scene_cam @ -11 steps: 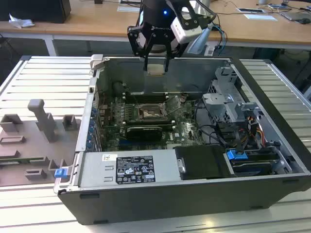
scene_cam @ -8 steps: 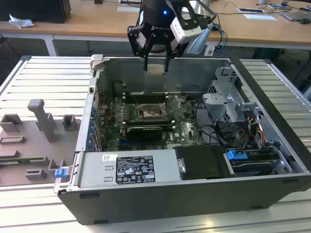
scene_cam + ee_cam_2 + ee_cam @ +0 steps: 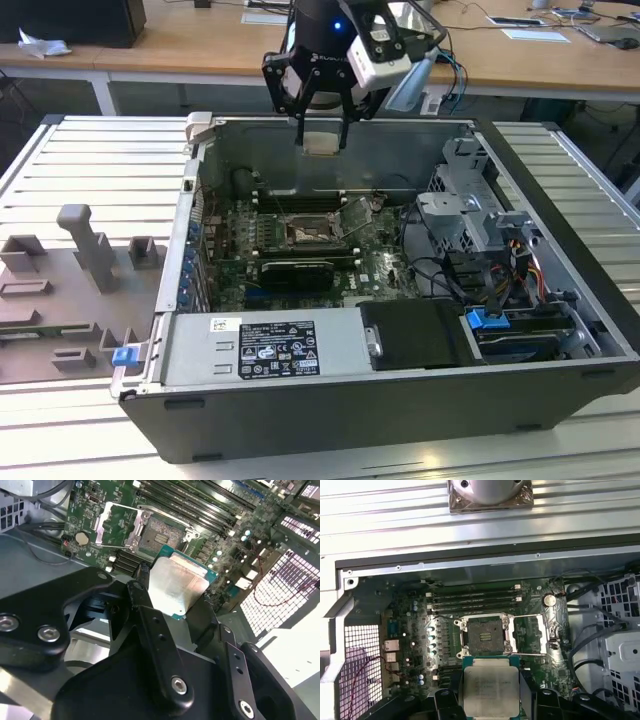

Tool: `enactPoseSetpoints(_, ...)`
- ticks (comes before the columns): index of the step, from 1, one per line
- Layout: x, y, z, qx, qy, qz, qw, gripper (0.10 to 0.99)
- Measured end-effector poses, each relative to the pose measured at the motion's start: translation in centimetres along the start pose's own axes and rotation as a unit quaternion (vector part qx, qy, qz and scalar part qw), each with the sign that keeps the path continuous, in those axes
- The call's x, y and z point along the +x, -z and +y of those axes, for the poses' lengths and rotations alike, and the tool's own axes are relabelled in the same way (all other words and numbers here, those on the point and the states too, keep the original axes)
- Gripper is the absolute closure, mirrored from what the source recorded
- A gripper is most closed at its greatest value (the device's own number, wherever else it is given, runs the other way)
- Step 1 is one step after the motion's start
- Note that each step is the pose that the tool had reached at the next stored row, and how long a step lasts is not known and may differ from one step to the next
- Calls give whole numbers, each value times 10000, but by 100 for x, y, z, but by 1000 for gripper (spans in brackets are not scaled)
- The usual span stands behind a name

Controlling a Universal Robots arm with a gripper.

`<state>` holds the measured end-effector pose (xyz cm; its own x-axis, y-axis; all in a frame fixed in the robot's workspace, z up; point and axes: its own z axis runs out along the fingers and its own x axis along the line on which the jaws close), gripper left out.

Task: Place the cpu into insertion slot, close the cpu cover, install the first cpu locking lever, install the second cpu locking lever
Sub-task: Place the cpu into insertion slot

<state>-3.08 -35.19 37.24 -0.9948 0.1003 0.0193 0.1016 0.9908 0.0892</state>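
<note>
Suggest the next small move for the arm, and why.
Probably ease the cpu down and across toward the insertion slot. The claw is shut on the cpu well above the board, the slot lies bare with the cpu cover swung open beside it, and in the first wrist view the cpu is not yet over the slot.

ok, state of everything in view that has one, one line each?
Black two-finger gripper: shut on the cpu.
Small square silver-topped cpu: held, not yet seated.
Square silver-rimmed insertion slot: empty, uncovered.
Thin silver frame cpu cover: flipped open beside the slot.
Black metal computer case: lying flat, side panel off.
</note>
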Motion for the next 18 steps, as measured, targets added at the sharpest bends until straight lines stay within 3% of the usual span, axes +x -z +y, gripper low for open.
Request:
enactPoseSetpoints(8, 0, -6, 0, -3, -401, -36, 9992, 549)
enactPoseSetpoints(18, 0, -9, 0, -10, -789, -71, 9969, 549)
